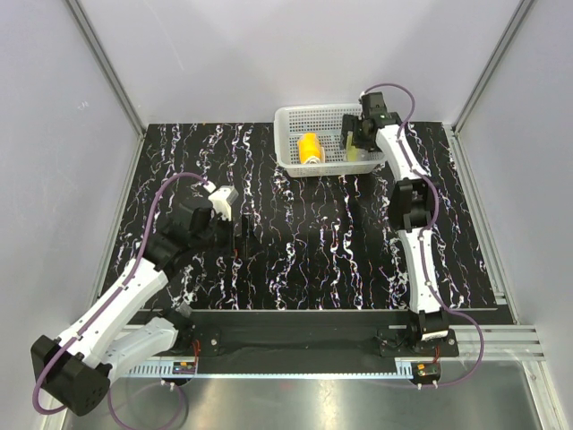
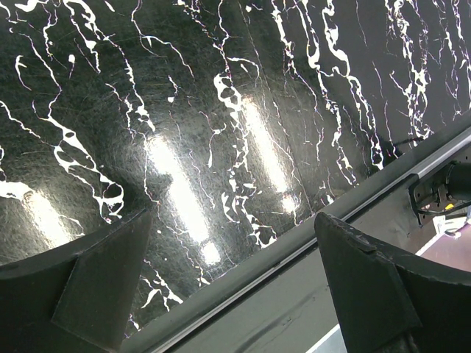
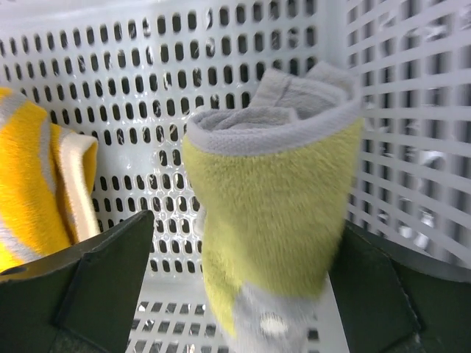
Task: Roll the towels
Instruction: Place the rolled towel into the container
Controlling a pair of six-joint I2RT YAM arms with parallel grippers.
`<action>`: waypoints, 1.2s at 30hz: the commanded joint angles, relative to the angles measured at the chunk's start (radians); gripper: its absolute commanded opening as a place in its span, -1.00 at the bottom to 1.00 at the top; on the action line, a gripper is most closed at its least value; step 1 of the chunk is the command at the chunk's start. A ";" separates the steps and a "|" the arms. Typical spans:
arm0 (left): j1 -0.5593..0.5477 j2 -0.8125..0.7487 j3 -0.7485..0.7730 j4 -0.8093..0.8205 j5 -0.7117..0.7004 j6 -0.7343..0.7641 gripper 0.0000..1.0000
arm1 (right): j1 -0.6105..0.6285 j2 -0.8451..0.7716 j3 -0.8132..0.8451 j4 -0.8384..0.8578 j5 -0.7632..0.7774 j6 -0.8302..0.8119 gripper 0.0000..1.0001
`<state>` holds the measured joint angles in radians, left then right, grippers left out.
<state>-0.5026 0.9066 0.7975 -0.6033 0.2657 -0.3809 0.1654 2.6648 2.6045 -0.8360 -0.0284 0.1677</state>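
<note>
The grey and yellow-green towel (image 3: pixel 272 220) is rolled and lies at the right end of the white basket (image 3: pixel 147 59), close to its perforated side wall. The orange towel (image 1: pixel 310 148), also rolled, lies in the left half of the same basket, apart from the first roll. The basket is set at the far edge of the black marbled table (image 1: pixel 313 242).

The right arm is stretched nearly straight from its base toward the basket, with its wrist tipped down into the right end. The right gripper (image 3: pixel 243 279) is spread wide around the grey roll. A clear gap is seen between the left finger and the cloth. Whether the right finger brushes the towel cannot be told, as that edge is blurred.

The left arm is folded back at the elbow over the left part of the table. The left gripper (image 2: pixel 235 279) is held above the bare surface, with its jaws fully parted and nothing between them.
</note>
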 commanded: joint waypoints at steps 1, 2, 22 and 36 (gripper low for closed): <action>0.006 -0.005 0.002 0.031 0.024 0.016 0.98 | -0.004 -0.150 -0.007 0.041 0.090 -0.010 0.99; 0.006 -0.006 0.002 0.031 0.023 0.016 0.98 | -0.004 -0.173 -0.020 0.052 0.105 -0.005 1.00; 0.009 -0.035 0.022 0.017 -0.065 0.016 0.98 | 0.025 -1.061 -0.963 0.498 0.044 0.096 0.99; 0.009 -0.320 -0.319 0.402 -0.709 -0.081 0.98 | 0.057 -1.730 -1.676 0.583 -0.131 0.283 1.00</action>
<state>-0.4995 0.6121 0.5419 -0.3805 -0.1799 -0.4622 0.2142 0.9821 0.9638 -0.2798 -0.1074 0.4004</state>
